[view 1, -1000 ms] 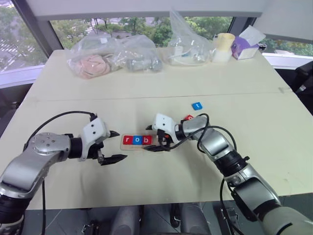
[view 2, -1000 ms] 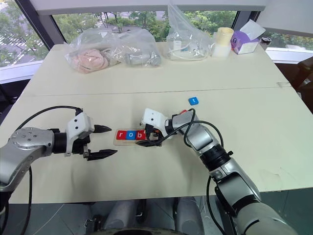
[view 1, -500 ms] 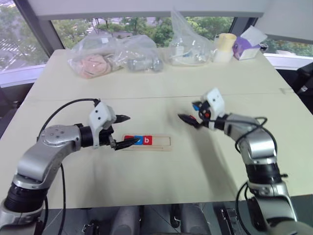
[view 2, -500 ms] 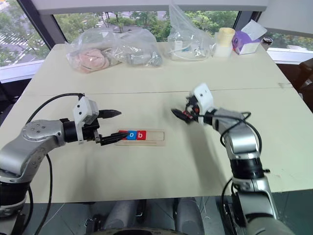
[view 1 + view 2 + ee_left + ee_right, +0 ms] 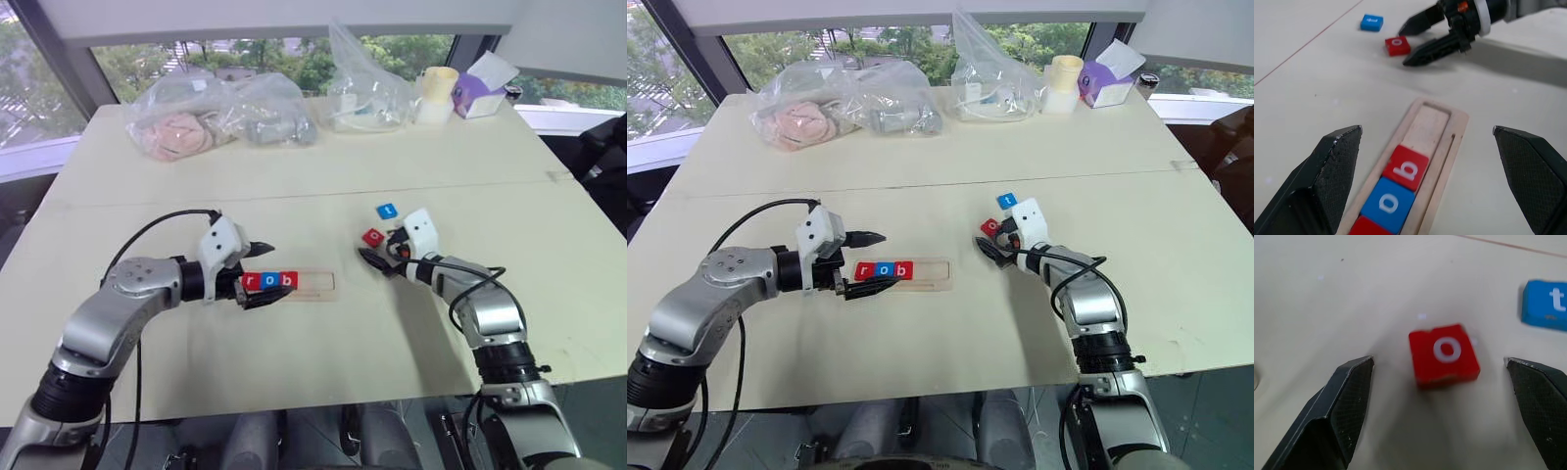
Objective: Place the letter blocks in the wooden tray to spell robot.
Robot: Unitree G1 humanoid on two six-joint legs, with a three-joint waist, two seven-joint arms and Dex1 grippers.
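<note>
Pale cream table [image 5: 323,166], windows [image 5: 245,54] behind, green trees outside, daylight

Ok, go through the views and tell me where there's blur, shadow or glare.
Right wrist view: red o block smeared, blue t block soft-edged. Left wrist view: tray and its blocks sharp, a soft shadow behind the right gripper. Eye views: even daylight from the windows, no glare on the table, faint shadows under both arms.
</note>
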